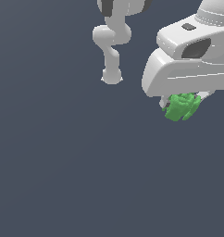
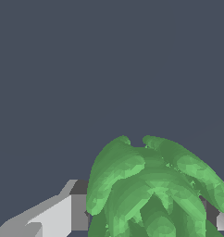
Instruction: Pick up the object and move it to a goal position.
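Green object [image 1: 182, 106] btwn gripper [image 1: 184, 102] fingers, clamped.

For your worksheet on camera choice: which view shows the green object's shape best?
The wrist view: the green object is large in the lower frame, its lobes distinct, between the gripper fingers. The exterior view shows it small, partly hidden under the gripper.

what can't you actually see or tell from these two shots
- Claw fingertips: in the exterior view the arm's white body and the green object cover them.
- Object: in the wrist view its lower part is cut off by the picture edge.
- Goal position: no marker shows in either view.
- Contact with the floor: neither view settles it.
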Available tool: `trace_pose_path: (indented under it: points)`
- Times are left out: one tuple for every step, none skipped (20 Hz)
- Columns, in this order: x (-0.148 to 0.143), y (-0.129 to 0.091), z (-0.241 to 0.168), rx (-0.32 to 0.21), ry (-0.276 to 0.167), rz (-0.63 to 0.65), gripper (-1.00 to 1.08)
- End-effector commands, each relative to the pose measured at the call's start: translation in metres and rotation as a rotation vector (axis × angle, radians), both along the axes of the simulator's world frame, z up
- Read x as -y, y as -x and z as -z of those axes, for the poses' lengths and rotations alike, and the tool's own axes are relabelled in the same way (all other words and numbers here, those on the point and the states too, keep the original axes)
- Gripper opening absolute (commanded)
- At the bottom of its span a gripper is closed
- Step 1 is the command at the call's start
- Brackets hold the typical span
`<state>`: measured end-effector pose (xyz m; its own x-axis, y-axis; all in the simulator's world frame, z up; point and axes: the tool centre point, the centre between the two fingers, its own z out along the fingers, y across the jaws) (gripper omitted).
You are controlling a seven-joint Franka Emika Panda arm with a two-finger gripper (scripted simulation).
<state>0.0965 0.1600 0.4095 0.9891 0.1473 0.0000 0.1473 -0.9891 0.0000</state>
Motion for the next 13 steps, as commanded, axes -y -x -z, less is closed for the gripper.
trace_pose_path:
  points:
    - [-0.0022,-0.0018,-0.0035,0.000,0.000,0.000,-1.00]
    - [-0.0028,-0.0023,-0.0044,0.000,0.000,0.000,-1.00]
    - [-0.0034,-0.0028,-0.0053,0.000,0.000,0.000,-1.00]
    - [-0.0039,-0.0032,-0.0060,0.000,0.000,0.000,-1.00]
    - [-0.0046,-0.0035,-0.0066,0.000,0.000,0.000,-1.00]
    - [-0.0050,-0.0038,-0.0071,0.000,0.000,0.000,-1.00]
    - [-0.0053,-0.0041,-0.0076,0.000,0.000,0.000,-1.00]
    - [-0.0055,-0.0043,-0.0079,0.000,0.000,0.000,-1.00]
    - [-0.0057,-0.0045,-0.0082,0.000,0.000,0.000,-1.00]
    - [-0.0059,-0.0046,-0.0084,0.000,0.000,0.000,-1.00]
    - [-0.0060,-0.0047,-0.0086,0.000,0.000,0.000,-1.00]
    - [-0.0060,-0.0048,-0.0087,0.000,0.000,0.000,-1.00]
    - [-0.0061,-0.0048,-0.0087,0.000,0.000,0.000,-1.00]
